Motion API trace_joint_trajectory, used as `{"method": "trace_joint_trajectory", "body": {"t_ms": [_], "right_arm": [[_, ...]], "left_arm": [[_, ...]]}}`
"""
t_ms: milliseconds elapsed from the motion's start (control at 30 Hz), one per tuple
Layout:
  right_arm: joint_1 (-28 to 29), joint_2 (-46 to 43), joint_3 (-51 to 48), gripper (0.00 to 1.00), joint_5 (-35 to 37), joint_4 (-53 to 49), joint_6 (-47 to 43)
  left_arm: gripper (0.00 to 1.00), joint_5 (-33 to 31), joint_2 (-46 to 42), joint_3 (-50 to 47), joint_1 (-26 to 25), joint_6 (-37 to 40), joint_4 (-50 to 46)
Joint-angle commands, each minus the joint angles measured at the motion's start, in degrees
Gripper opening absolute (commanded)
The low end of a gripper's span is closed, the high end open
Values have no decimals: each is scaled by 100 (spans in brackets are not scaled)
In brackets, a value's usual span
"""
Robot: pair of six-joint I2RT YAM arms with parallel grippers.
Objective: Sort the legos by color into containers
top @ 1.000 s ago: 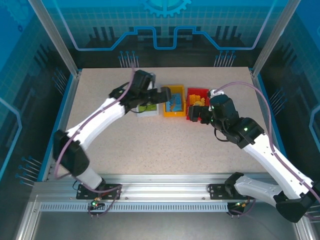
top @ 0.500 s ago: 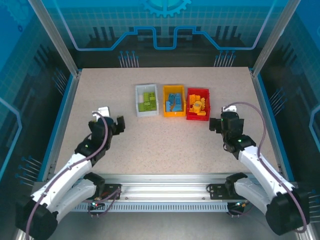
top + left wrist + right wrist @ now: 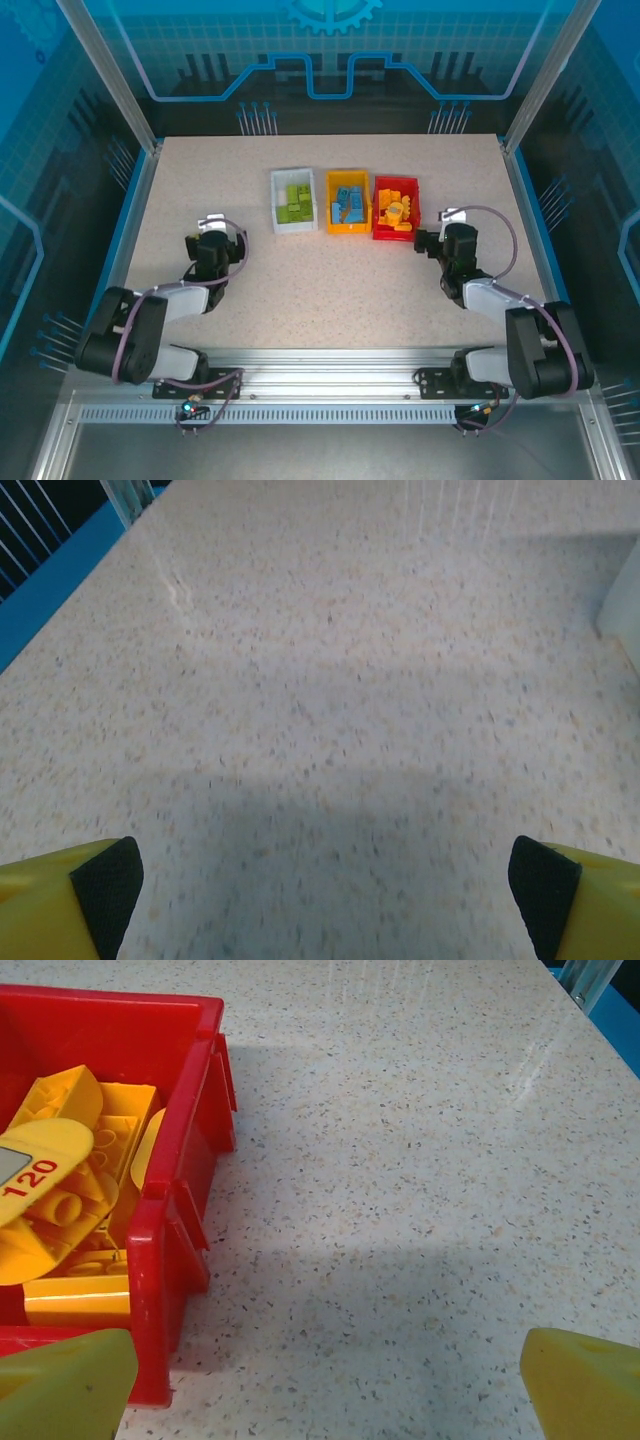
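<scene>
Since both pairs of jaws stand wide with nothing between them, neither arm is carrying a brick. The left gripper [image 3: 325,880] frames only bare speckled table [image 3: 330,290] between its 2 yellow fingers [image 3: 60,895], and the right gripper [image 3: 330,1380] frames bare table too, with a corner of the red bin [image 3: 180,1160] at the left of its wrist view. From above, the left gripper sits left of centre, well apart from the bins, while the right gripper sits just beside the lower right corner of the red bin. Both arms are folded low toward the bottom corners, which reads as a rest pose. The 3 containers stand in a row at upper centre, side by side and midway between the arms, probably so that either arm can reach any of them. Every lego that can be seen lies inside one: green legos [image 3: 296,200] in the white bin [image 3: 292,228], blue legos [image 3: 348,205] in the orange-yellow bin [image 3: 348,229], and orange-yellow legos [image 3: 70,1220] in the red bin, one piece marked 120. By this layout the sorting looks finished.
</scene>
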Motion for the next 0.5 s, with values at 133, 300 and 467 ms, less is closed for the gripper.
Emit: {"method": "trace_joint_trajectory", "body": {"t_ms": [133, 300, 467], "right_arm": [[-336, 1162, -179, 100, -800, 2242, -365], [-316, 1103, -14, 100, -841, 1809, -366], [-293, 1114, 5, 100, -806, 1779, -384]], "left_arm": [[99, 781, 965, -368, 291, 279, 2721], [99, 1319, 758, 125, 530, 53, 1371], [99, 1598, 749, 67, 760, -140, 1459]]}}
